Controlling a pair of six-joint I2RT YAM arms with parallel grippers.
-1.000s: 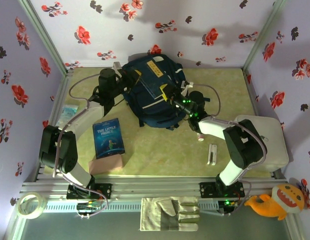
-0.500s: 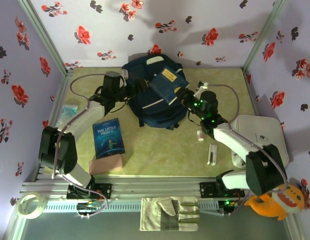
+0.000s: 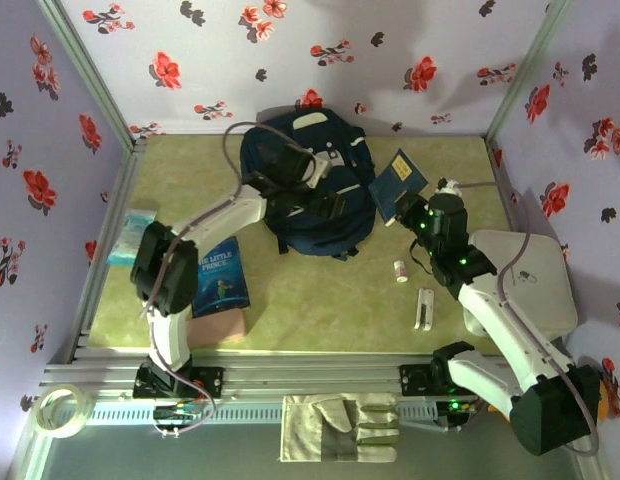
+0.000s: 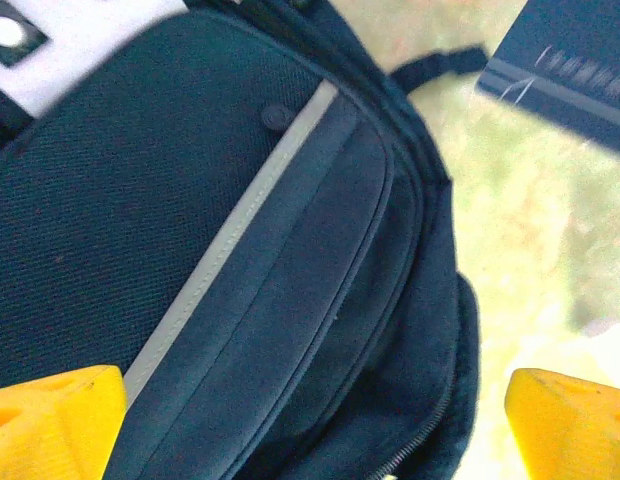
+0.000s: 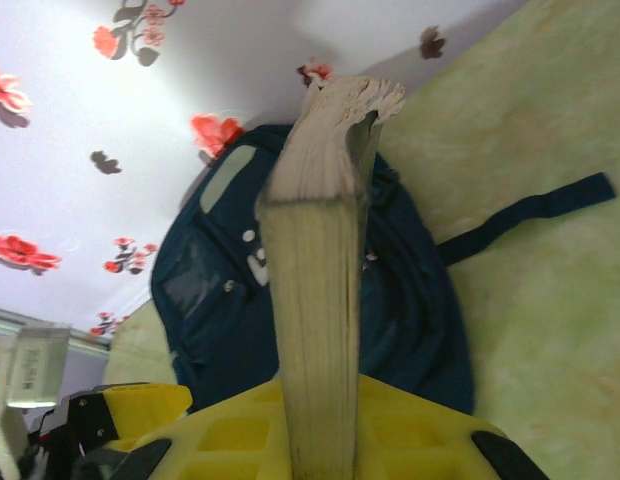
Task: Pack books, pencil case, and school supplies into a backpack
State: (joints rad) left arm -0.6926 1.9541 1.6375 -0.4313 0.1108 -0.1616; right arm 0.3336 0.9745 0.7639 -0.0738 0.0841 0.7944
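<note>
Backpack (image 3: 305, 235) flat at the far middle of the table, front panel up, no open mouth to be made out from above. Packing barely begun, judging by the loose items. At the left, "The Little Prince" (image 3: 225, 280) face up on the table, partly under the left forearm, with the pink pencil case (image 3: 218, 326) at its near edge, touching or tucked beneath; both well apart from the bag. Over the bag's right half, left gripper (image 4: 310, 425) hovering with jaws spread wide, holding nothing, yellow fingertips (image 4: 50, 420) far to either side of the panel with the white stripe (image 4: 240, 230), not seen touching fabric. Just right of the bag, right gripper (image 5: 323, 430) clamped narrow on a navy book (image 3: 395, 183), held tilted in the air beside the bag rather than above it. Farther right and nearer, tiny white tube (image 3: 401, 271) and slim white bar (image 3: 424, 308) loose on the table. Step in hand, probably: getting this book inside. Next move likely to call for finding and spreading the opening with the free gripper, then carrying the book leftward and sliding it in edge first.
</note>
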